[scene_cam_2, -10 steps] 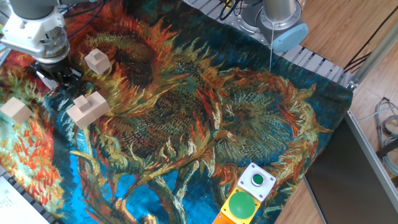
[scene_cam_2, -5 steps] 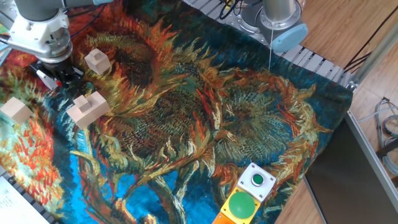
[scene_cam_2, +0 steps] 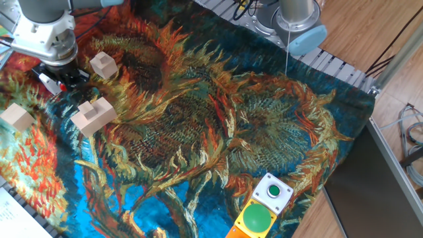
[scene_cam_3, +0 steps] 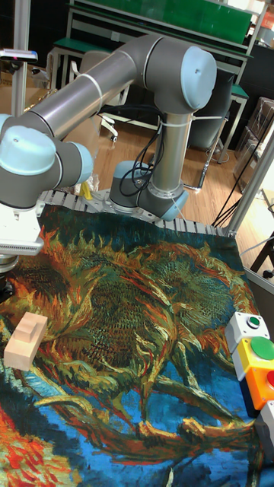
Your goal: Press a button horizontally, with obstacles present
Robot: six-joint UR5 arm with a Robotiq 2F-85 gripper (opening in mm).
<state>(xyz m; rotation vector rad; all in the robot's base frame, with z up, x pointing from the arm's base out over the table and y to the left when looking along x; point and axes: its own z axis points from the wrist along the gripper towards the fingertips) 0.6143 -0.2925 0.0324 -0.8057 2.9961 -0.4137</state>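
My gripper [scene_cam_2: 65,78] hangs low over the cloth at the far left, its dark fingers close together with no gap showing. A white and red sliver, the button [scene_cam_2: 46,82], peeks out at the fingers' left and is mostly hidden by them. The obstacles stand around it. One small wooden cube [scene_cam_2: 104,65] is just right of the gripper. The notched block [scene_cam_2: 94,115] lies in front of it and also shows in the tall fixed view [scene_cam_3: 24,340]. Another cube [scene_cam_2: 16,118] sits at the left edge. The tall fixed view cuts the fingers off at its left edge.
A white box with a green button [scene_cam_2: 273,192] and a green dome on a yellow box [scene_cam_2: 259,218] stand at the cloth's near right corner. The arm's base [scene_cam_2: 297,20] is at the back. The sunflower-print cloth [scene_cam_2: 198,132] covers the table.
The gripper has shifted slightly right and away over the last second, mostly in the first half. The wooden blocks have not moved.
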